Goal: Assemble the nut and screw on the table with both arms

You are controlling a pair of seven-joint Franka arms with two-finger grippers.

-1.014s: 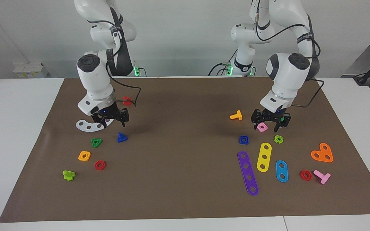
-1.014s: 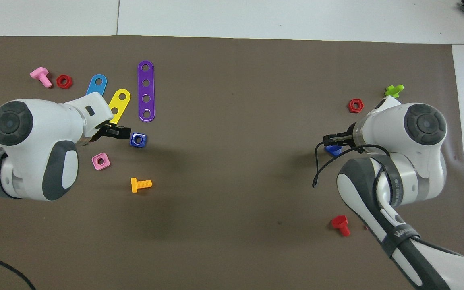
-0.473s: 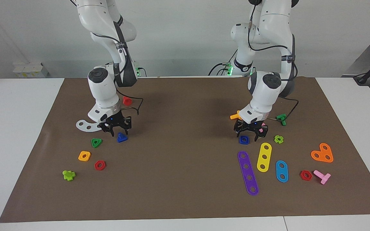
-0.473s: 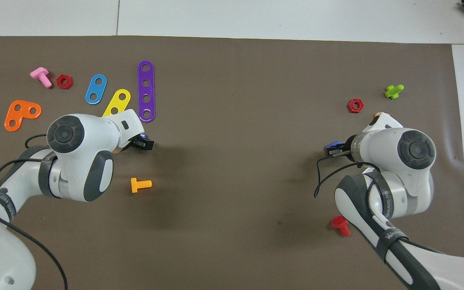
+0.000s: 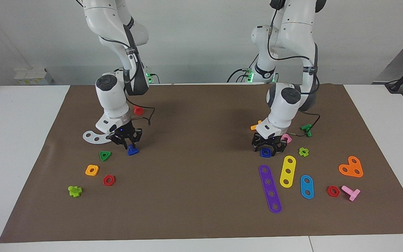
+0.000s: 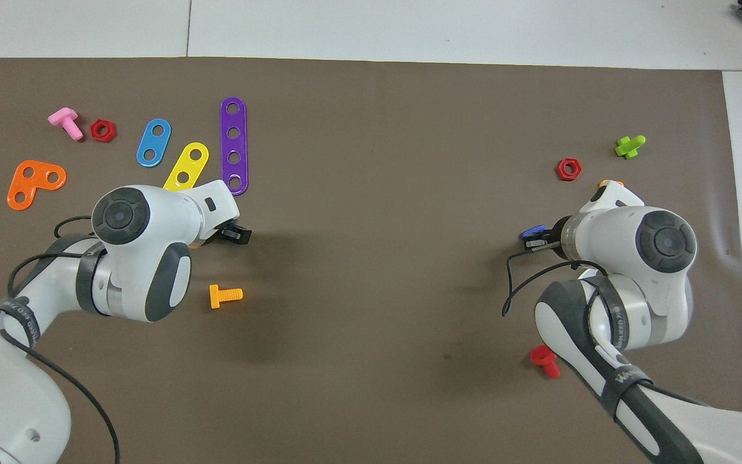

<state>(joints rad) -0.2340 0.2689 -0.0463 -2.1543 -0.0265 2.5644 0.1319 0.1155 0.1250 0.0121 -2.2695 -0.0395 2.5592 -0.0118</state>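
The left gripper (image 5: 267,147) sits low on the mat, right of centre in the facing view, its fingers spread around the nut (image 5: 266,152), one on each side. Whether they press it cannot be told. In the overhead view the left gripper (image 6: 234,234) shows only as a black tip at left of centre, and the wrist hides the nut entirely.

The right gripper (image 5: 127,141) is down at left of centre in the facing view, fingers parted over the screw (image 5: 133,151), which lies on the mat just below the tips; contact cannot be told. In the overhead view the right gripper (image 6: 536,240) pokes out at right of centre with a sliver of the screw (image 6: 532,231) showing blue beside it.

Only the facing view shows the pink nut (image 5: 287,138) and green bolt (image 5: 306,129) by the left wrist, and the white plate (image 5: 94,136) and green nut (image 5: 105,155) near the right gripper.

Half a second earlier both grippers hung slightly higher; since then each has dropped closer to its part, and the left one has slid over so that the nut, then just peeking out in the overhead view, is covered. The nut and screw lie where they lay before.

Beyond them, the purple bar (image 5: 270,189) and yellow bar (image 5: 287,171) lie lower right, the orange bolt (image 6: 225,296) lower left overhead.
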